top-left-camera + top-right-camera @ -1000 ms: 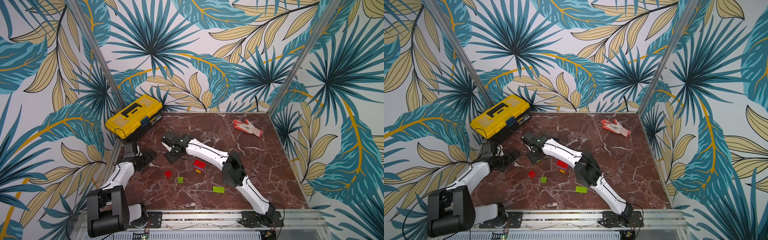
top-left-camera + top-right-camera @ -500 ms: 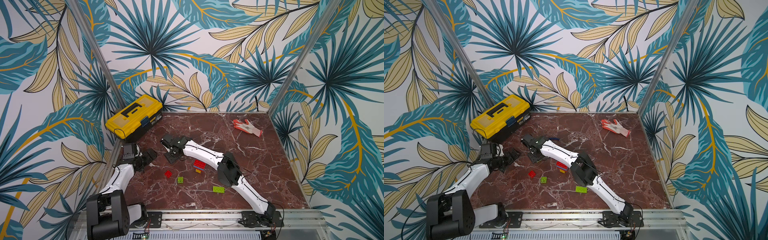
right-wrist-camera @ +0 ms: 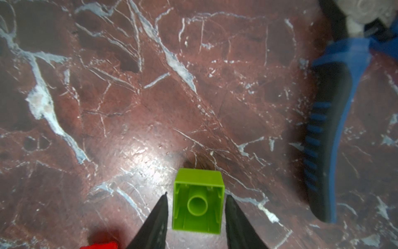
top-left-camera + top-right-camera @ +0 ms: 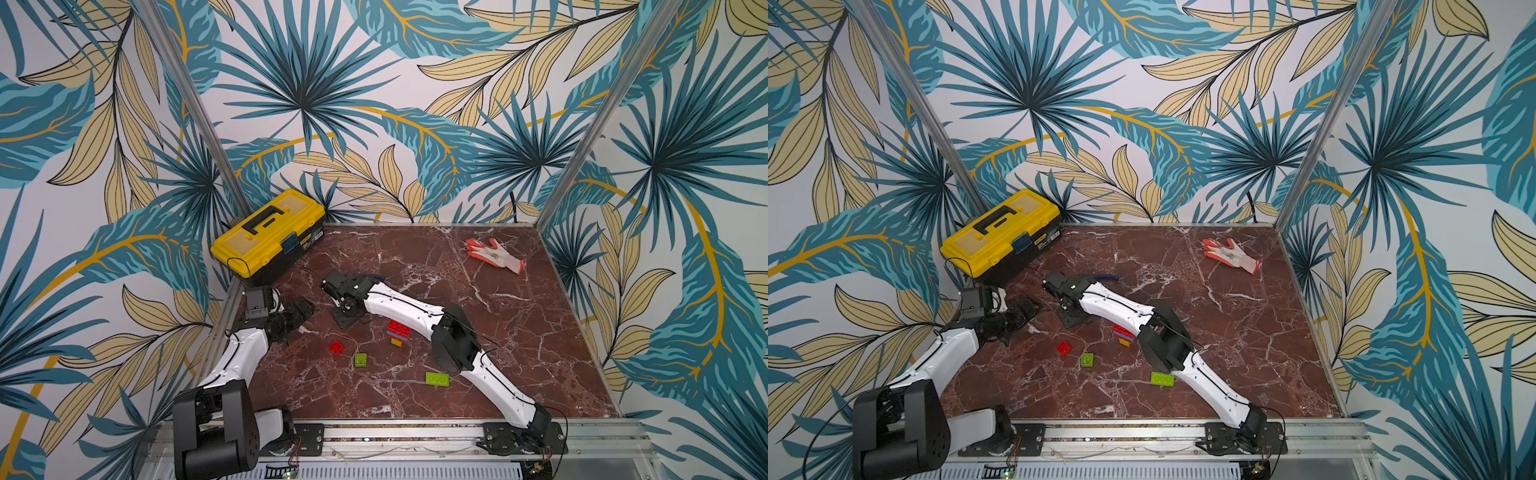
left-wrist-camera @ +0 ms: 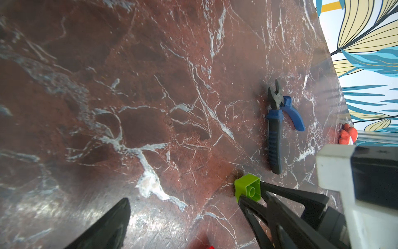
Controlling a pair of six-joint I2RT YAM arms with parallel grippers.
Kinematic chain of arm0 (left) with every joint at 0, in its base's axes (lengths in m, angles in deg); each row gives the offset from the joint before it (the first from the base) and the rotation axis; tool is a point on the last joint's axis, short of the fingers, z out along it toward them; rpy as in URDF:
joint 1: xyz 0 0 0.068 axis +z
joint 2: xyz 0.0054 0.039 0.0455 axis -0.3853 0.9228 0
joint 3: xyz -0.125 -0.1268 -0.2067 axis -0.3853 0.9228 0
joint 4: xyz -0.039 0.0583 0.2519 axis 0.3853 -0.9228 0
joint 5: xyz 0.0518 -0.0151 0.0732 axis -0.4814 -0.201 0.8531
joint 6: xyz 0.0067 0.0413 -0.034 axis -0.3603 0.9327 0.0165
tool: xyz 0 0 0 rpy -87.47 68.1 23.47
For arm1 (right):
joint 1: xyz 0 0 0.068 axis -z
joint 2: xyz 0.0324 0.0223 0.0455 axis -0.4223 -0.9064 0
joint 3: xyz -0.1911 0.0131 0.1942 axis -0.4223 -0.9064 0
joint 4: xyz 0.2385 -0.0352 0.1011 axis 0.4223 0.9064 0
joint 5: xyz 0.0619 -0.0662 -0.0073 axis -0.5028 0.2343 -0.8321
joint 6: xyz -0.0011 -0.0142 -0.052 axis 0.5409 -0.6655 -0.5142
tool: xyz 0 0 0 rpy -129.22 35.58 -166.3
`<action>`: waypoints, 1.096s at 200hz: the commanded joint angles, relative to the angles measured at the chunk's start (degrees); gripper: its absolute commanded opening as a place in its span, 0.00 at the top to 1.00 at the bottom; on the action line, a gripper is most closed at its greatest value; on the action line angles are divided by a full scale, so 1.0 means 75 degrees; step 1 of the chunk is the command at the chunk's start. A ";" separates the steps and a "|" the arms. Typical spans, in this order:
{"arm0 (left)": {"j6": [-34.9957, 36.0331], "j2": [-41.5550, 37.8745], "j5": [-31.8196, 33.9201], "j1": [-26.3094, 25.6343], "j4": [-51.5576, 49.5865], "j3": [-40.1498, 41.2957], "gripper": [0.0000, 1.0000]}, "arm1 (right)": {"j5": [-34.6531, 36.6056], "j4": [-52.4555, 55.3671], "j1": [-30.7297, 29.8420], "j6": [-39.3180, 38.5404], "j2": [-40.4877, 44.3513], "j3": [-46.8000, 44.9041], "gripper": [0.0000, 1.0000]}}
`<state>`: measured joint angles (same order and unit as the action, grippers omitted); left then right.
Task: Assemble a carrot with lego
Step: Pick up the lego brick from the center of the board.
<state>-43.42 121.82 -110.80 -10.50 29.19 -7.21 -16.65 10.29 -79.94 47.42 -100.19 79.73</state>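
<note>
A lime-green lego brick (image 3: pixel 197 202) lies on its side on the table, hollow underside facing the right wrist camera. My right gripper (image 3: pixel 196 194) straddles it, jaws open, one finger nearly touching and a thin gap at the other. In both top views the right gripper (image 4: pixel 345 322) points down and hides this brick. The carrot (image 4: pixel 398 332) is a short stack, red over blue over yellow, just right of that gripper. Loose lego lie nearer the front: a red brick (image 4: pixel 336 347), a lime brick (image 4: pixel 360 360), a long lime brick (image 4: pixel 436 379). My left gripper (image 4: pixel 299 311) is open and empty, left of the right one.
A yellow toolbox (image 4: pixel 270 232) stands in the back left corner. Blue-handled pliers (image 5: pixel 275 129) lie just behind the right gripper. A red-and-white glove (image 4: pixel 494 255) lies at the back right. The right forearm (image 4: pixel 403 305) passes over the table behind the carrot.
The right arm's elbow has shifted a little to the left while its gripper stays over the same spot. The left arm has barely moved.
</note>
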 commanded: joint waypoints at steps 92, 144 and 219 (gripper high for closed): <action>0.0117 -0.0078 -0.0163 0.0130 0.0210 0.0117 0.01 | 0.0096 0.0062 -0.0006 0.0075 -0.0463 0.0172 0.67; 0.0043 -0.0053 -0.0402 0.0127 0.0297 0.0123 0.01 | 0.0338 0.0141 0.0011 -0.0324 0.0176 0.0120 0.73; -0.0289 0.0836 -0.2232 -0.1329 0.1454 -0.0103 0.01 | 0.0126 0.0678 0.0665 -0.1727 0.4540 -0.2932 0.71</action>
<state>-45.01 124.44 -120.97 -13.62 35.66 -6.14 -14.66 12.24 -77.56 39.29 -77.37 64.27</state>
